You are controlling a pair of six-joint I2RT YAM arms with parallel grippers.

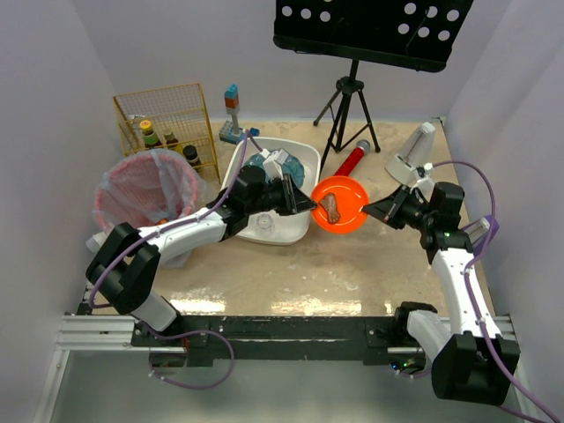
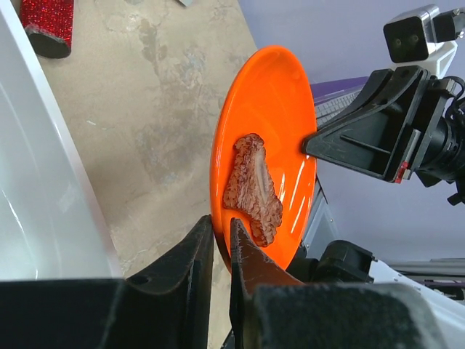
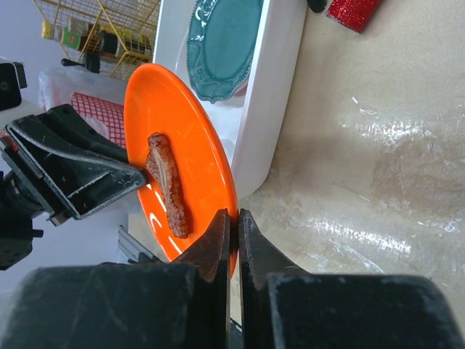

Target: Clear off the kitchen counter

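White panels wall in the kitchen counter (image 1: 352, 264), a beige, mottled stone-look top. From above you see the orange plate (image 1: 351, 194) near the counter's middle, just right of the white tub (image 1: 273, 236). It sits between your two arms, the left gripper (image 1: 310, 204) at its left rim and the right gripper (image 1: 368, 211) at the opposite rim, so both grips lie on one left-to-right line through the plate. A brown strip of meat (image 1: 330, 208) lies on the plate with its long axis running near to far, across that line. The pink-lined bin (image 1: 145, 189) stands by the counter's left edge, so your left arm is the nearer one to both bin and tub. In the left wrist view the glossy plate (image 2: 272, 109) comes into a narrow gap between the jaws, which look clamped on its rim. The meat (image 2: 253, 185) lies just beyond the jaw tips, marbled and reddish-brown. In the right wrist view the jaws are pinched tight on the plate's (image 3: 174, 123) edge. A teal plate (image 3: 221, 43) rests in the tub behind it. The orange plate is lifted off the counter.
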